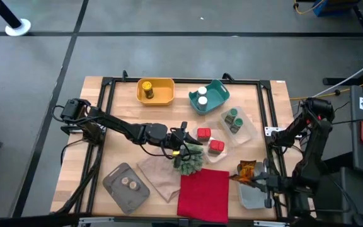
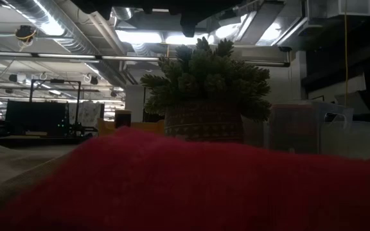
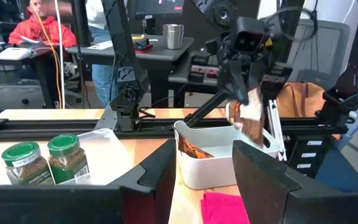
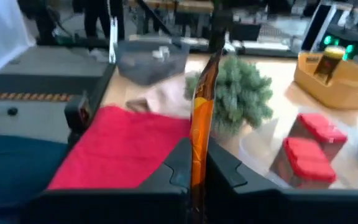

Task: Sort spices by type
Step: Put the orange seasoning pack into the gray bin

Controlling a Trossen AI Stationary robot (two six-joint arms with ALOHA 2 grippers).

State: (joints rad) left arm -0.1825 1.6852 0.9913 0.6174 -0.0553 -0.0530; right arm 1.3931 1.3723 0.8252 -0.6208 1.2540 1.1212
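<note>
— Orange-brown foil is what I hold: my right pincer (image 4: 197, 177) is closed tight on a thin foil packet (image 4: 202, 118), which stands on its edge between the two fingers. In the high view this pincer (image 1: 252, 178) is at the right front corner of the surface (image 1: 276, 113), over a pale grey tray (image 1: 254, 197).

— And your other pincer?

— My left pincer (image 1: 183, 140) is in the middle of the surface, just beside the spiky green plant (image 1: 190, 159) and near the two red tins (image 1: 210, 140). Its fingers (image 3: 263, 177) are partly apart and I see nothing between them.

— Where are the other spices?

— The yellow jar (image 1: 147, 89) stands in the yellow bin (image 1: 166, 92) at the back. Two white-capped jars (image 1: 198, 97) are in the teal bin (image 1: 216, 94). Two green jars (image 1: 233, 120) are in the clear tray (image 1: 247, 129) to the right of the tins. Two small brown discs (image 1: 129, 183) lie on the dark grey tray (image 1: 115, 189) at the left front. A red cloth (image 1: 203, 195) lies at the front, between the two grey trays.
</note>
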